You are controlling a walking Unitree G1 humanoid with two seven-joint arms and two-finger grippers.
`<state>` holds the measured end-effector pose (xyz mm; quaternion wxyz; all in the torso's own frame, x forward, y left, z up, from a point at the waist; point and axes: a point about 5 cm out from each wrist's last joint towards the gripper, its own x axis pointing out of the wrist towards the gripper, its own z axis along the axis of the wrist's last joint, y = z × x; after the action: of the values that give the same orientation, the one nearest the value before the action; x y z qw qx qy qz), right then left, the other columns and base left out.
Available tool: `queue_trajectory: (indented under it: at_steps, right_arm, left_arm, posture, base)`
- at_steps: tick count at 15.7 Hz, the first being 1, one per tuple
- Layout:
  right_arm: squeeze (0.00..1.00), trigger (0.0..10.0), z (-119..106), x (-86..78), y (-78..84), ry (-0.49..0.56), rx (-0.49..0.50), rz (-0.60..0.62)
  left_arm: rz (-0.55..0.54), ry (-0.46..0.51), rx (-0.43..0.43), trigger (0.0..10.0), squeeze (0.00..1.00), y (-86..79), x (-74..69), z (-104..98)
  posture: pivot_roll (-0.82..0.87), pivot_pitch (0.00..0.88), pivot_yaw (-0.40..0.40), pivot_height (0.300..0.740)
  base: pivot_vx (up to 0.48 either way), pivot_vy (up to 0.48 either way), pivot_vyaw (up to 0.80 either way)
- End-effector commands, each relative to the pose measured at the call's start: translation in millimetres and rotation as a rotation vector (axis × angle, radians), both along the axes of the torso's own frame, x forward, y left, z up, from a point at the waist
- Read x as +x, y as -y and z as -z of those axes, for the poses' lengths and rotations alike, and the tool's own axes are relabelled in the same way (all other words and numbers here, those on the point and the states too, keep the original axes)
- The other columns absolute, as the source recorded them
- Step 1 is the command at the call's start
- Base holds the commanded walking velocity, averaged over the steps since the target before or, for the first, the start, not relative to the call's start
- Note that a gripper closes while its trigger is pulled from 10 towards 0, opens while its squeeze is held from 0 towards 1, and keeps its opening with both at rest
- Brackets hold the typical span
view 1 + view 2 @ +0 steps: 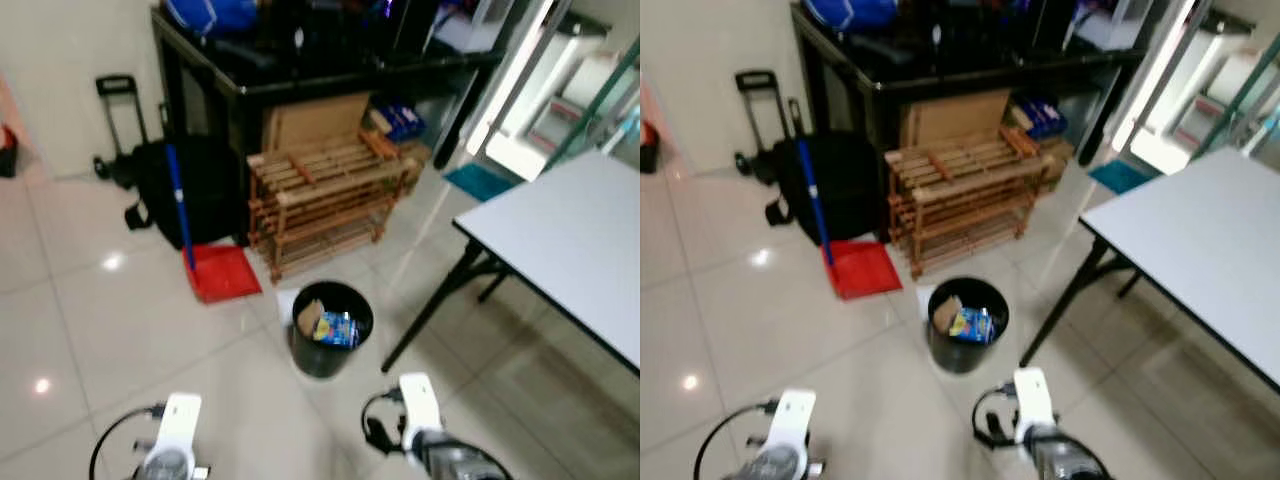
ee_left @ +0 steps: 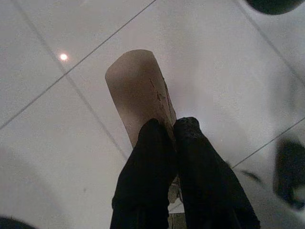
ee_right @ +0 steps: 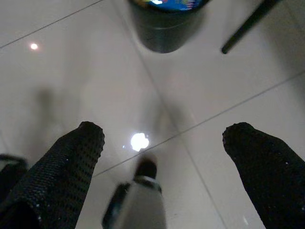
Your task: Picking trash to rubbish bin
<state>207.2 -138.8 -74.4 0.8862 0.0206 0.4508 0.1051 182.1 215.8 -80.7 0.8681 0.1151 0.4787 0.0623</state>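
Observation:
A black round rubbish bin stands on the tiled floor between a wooden rack and a table leg, with a cardboard scrap and a blue packet inside. My left gripper is shut on a brown strip of cardboard that sticks out past the fingertips, held over the bare tiles. My right gripper is open and holds nothing, high over the floor with the rubbish bin just ahead of it. Both wrists show at the bottom edge of the eye views, short of the bin.
A white table on black legs stands to the right. Behind the bin is a wooden slatted rack and a red dustpan with a blue handle. A black bag, a trolley and a dark desk line the back wall.

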Motion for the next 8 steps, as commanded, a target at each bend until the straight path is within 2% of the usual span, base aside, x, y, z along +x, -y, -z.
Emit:
queue_trajectory:
  at_steps: [1, 7, 8]
  right_arm:
    - [0.0, 10.0, -0.3, -0.1, 17.2, 0.002, -0.031, 0.034]
    - [0.0, 10.0, -0.2, -0.2, 17.4, 0.001, -0.029, 0.038]
    - [0.0, 10.0, -0.1, -0.4, 17.1, -0.002, -0.03, 0.034]
  left_arm:
    - [0.015, 0.005, -0.03, 10.0, 0.0, 14.8, 3.6, 1.0]
    - [0.014, 0.004, -0.031, 10.0, 0.0, 14.9, 3.1, 1.2]
    - [0.016, 0.003, -0.032, 10.0, 0.0, 15.0, 3.1, 1.3]
  posture:
    - [-0.01, 0.049, -0.152, 0.74]
    - [-0.01, 0.05, -0.151, 0.74]
    - [-0.01, 0.049, -0.15, 0.74]
  base:
    - [0.412, 0.0, 0.0]
    - [0.411, 0.0, 0.0]
    - [0.409, 0.0, -0.8]
